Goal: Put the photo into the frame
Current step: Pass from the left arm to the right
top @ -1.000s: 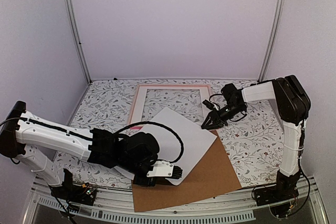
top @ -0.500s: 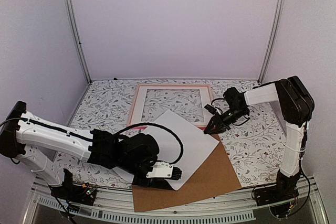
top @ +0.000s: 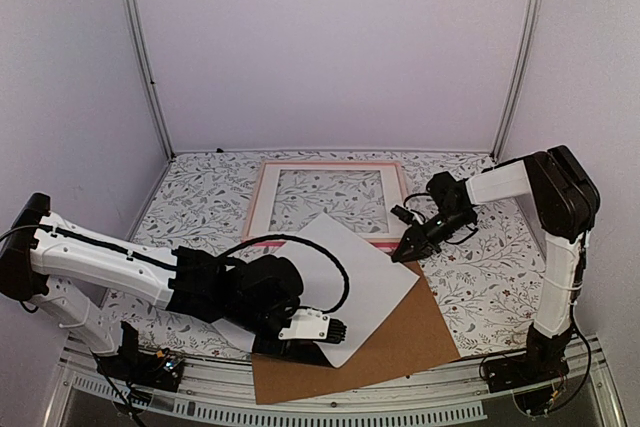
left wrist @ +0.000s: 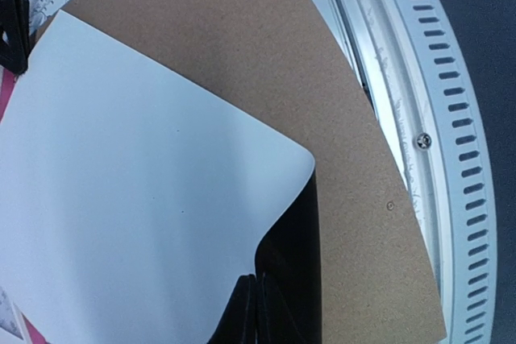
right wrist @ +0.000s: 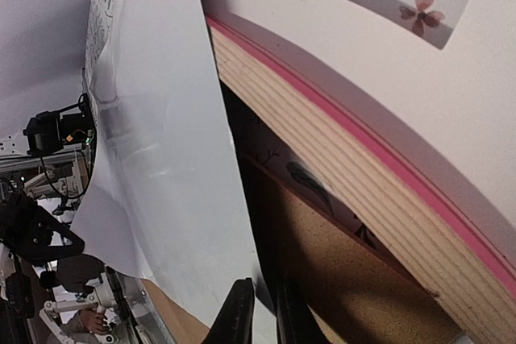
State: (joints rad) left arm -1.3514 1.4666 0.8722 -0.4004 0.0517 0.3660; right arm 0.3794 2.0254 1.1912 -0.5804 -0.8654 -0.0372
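Note:
The photo lies face down, white back up, slanted across the brown backing board. My left gripper is shut on its near corner. In the left wrist view the fingers pinch the curled edge, with the white back and the dark glossy face showing. My right gripper is closing on the photo's right corner, beside the pink frame. In the right wrist view the fingertips stand slightly apart around the sheet's edge next to the frame's rail.
The backing board also shows in the left wrist view and the right wrist view. It overhangs the table's near edge, by the white slotted rail. The frame lies flat on the flowered tablecloth, with metal posts at the back corners.
My right gripper has come down and slightly nearer, from beside the frame to the photo's right corner, and is closing on it. The left arm has not moved.

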